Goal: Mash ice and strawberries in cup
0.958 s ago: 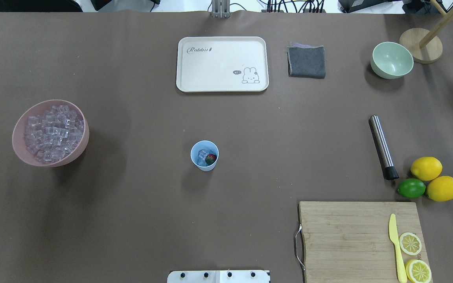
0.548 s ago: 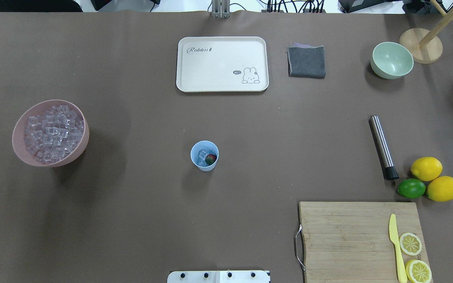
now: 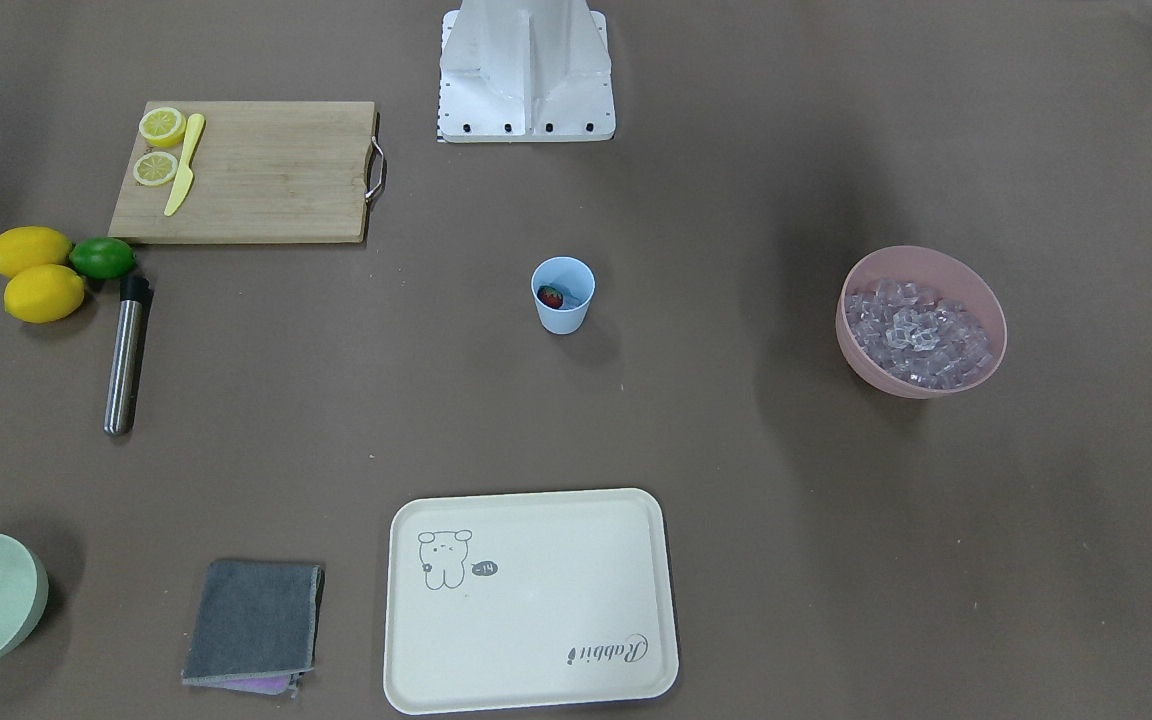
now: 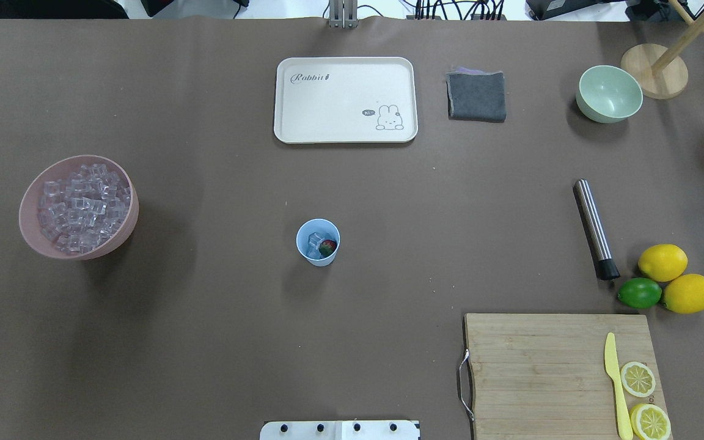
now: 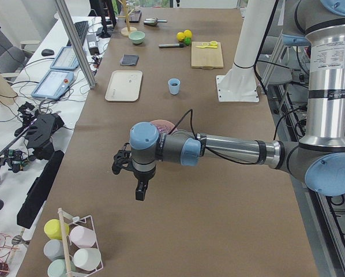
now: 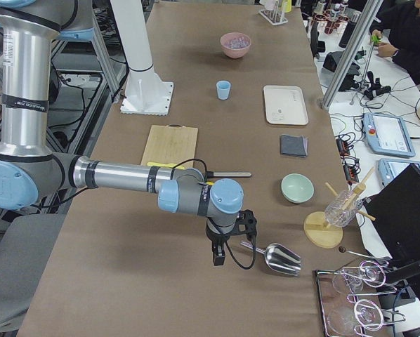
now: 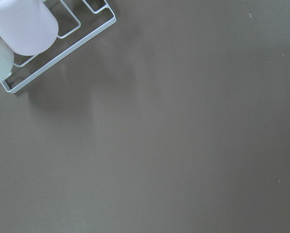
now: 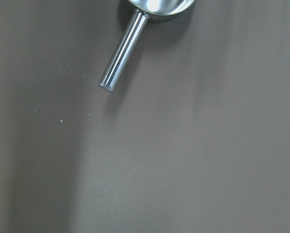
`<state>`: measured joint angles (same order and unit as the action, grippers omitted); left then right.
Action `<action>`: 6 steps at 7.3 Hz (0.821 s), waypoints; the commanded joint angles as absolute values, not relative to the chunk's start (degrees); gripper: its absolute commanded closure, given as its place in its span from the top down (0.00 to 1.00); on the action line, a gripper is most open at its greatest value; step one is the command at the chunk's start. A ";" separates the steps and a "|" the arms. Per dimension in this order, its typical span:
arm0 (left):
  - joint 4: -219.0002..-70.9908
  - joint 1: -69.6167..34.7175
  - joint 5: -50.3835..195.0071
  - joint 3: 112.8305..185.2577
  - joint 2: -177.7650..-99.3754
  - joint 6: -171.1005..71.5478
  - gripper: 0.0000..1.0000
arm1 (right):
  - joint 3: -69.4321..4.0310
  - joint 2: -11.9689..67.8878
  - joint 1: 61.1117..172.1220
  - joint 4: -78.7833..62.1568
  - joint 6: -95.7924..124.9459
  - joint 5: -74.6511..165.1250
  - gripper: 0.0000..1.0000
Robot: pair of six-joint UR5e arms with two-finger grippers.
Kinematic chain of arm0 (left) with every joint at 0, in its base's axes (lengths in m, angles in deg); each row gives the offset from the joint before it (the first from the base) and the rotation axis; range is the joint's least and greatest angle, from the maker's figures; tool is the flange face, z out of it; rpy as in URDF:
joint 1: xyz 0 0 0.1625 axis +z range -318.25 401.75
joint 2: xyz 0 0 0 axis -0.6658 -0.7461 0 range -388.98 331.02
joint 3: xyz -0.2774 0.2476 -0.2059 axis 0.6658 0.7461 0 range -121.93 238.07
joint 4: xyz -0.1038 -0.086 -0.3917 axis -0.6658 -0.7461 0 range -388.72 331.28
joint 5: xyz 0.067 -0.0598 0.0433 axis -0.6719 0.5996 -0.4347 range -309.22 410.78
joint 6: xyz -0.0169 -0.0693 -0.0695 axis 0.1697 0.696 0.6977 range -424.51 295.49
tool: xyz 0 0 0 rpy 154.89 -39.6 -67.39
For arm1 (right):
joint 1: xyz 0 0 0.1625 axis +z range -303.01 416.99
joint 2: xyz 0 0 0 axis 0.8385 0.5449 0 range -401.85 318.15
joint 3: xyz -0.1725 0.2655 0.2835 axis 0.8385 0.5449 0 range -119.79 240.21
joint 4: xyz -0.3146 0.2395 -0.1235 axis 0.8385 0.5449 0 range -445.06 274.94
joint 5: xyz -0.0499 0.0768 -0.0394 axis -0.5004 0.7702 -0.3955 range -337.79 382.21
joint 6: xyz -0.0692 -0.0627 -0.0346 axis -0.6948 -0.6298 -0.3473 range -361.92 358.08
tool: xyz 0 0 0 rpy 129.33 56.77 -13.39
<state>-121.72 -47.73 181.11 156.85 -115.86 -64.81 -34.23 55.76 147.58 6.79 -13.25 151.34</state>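
Observation:
The light blue cup (image 4: 318, 242) stands upright mid-table, also in the front-facing view (image 3: 563, 295). Inside it lie a red strawberry (image 4: 327, 247) and clear ice cubes (image 4: 314, 241). Many more ice cubes fill a pink bowl (image 4: 78, 208). My left gripper (image 5: 139, 193) shows only in the exterior left view, hanging over bare table far from the cup; I cannot tell if it is open or shut. My right gripper (image 6: 218, 258) shows only in the exterior right view, beside a metal scoop (image 6: 280, 258); its state cannot be told either.
A steel rod with a black tip (image 4: 595, 228) lies right of the cup. Two lemons (image 4: 662, 261) and a lime (image 4: 639, 293) sit near a cutting board (image 4: 541, 366) holding a yellow knife and lemon slices. A cream tray (image 4: 344, 99), grey cloth (image 4: 476, 96) and pale green bowl (image 4: 608, 93) stand far back.

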 commanded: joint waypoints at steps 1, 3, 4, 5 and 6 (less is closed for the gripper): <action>-121.70 -47.73 181.12 156.95 -115.02 -64.77 0.97 | -34.63 55.89 147.60 6.79 -13.26 151.41 1.00; -121.79 -47.64 181.21 156.86 -114.32 -64.77 0.97 | -34.63 55.80 147.60 6.79 -13.26 151.59 1.00; -121.88 -47.64 181.21 157.04 -113.97 -64.77 0.97 | -34.63 55.89 147.60 6.79 -13.26 151.59 1.00; -121.88 -47.64 181.12 156.95 -113.97 -64.77 0.97 | -34.63 55.80 147.60 6.79 -13.26 151.50 1.00; -121.88 -47.55 181.12 156.86 -113.97 -64.77 0.97 | -34.63 55.89 147.60 6.79 -13.26 151.76 1.00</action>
